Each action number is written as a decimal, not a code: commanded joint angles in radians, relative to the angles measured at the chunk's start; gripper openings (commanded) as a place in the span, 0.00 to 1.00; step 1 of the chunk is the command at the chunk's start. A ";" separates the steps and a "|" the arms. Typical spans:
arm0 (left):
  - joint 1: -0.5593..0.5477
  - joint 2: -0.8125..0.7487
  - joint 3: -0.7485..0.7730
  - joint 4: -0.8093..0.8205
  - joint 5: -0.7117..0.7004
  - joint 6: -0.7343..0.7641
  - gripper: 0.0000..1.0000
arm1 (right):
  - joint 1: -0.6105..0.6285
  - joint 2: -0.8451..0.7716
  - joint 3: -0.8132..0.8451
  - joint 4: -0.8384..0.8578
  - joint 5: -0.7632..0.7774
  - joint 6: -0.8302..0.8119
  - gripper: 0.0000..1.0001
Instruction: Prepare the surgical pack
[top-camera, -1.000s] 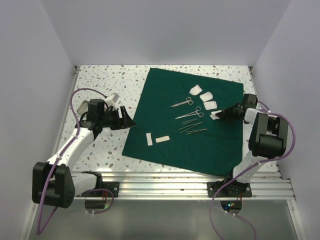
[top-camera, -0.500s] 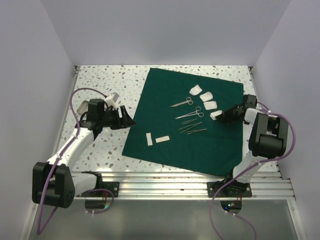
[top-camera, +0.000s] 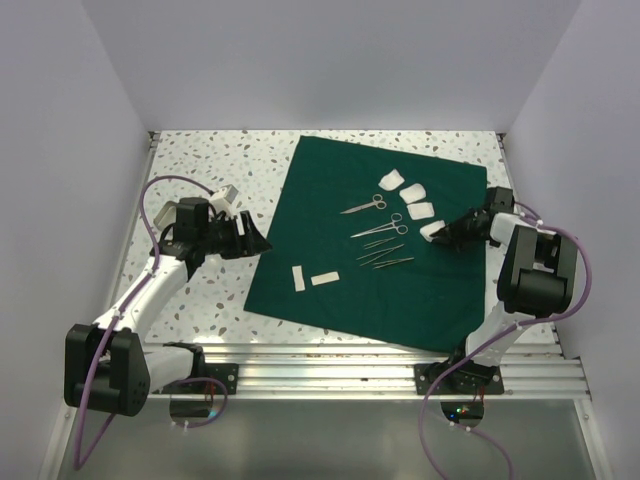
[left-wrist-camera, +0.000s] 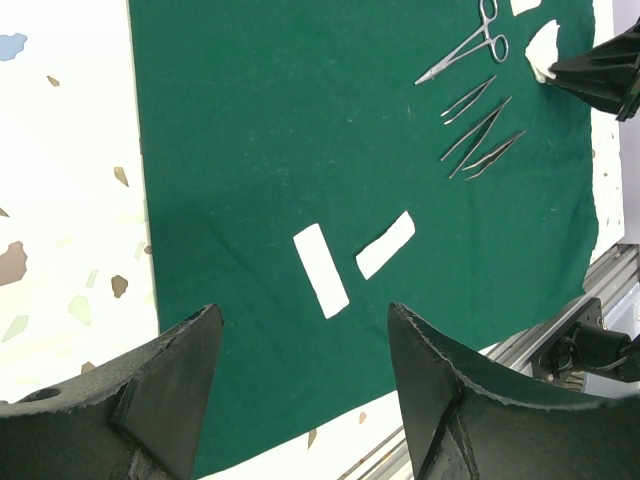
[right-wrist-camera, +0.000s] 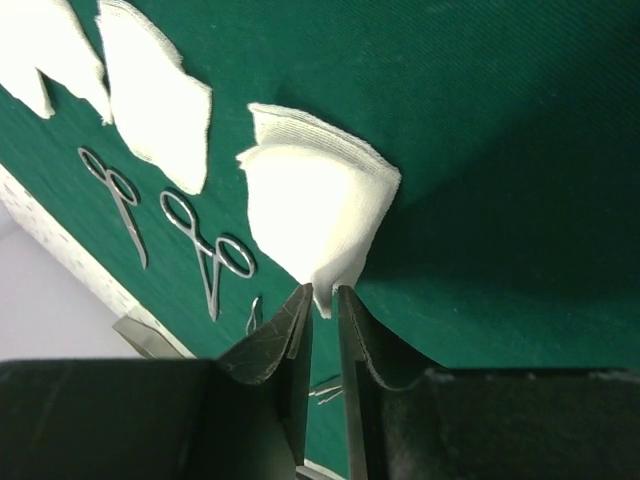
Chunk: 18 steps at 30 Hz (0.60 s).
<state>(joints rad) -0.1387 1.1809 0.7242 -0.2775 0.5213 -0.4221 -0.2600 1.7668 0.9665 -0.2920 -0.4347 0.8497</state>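
your right tool (right-wrist-camera: 322, 293) sits low over the green drape (top-camera: 400, 290), jaws almost together, with a corner of a folded gauze piece (right-wrist-camera: 310, 200) between the tips; you cannot tell whether it is pinched or let go. that gauze lies on the drape's right part, near the scissors (top-camera: 365, 205) and forceps (top-camera: 385, 256). your left tool (left-wrist-camera: 302, 315) hangs spread wide and holding nothing, above the drape's left edge on the speckled tabletop (top-camera: 210, 165).
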 joint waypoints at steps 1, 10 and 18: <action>-0.002 0.006 0.008 0.052 0.025 0.022 0.71 | 0.001 -0.049 0.066 -0.080 0.036 -0.055 0.22; -0.002 0.003 -0.005 0.061 0.028 0.013 0.71 | -0.010 -0.038 0.064 -0.105 0.030 -0.100 0.36; -0.002 0.009 -0.006 0.064 0.026 0.009 0.72 | -0.010 -0.004 0.031 -0.012 0.017 -0.055 0.36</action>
<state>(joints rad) -0.1387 1.1851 0.7219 -0.2516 0.5285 -0.4236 -0.2668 1.7477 1.0019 -0.3481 -0.4107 0.7811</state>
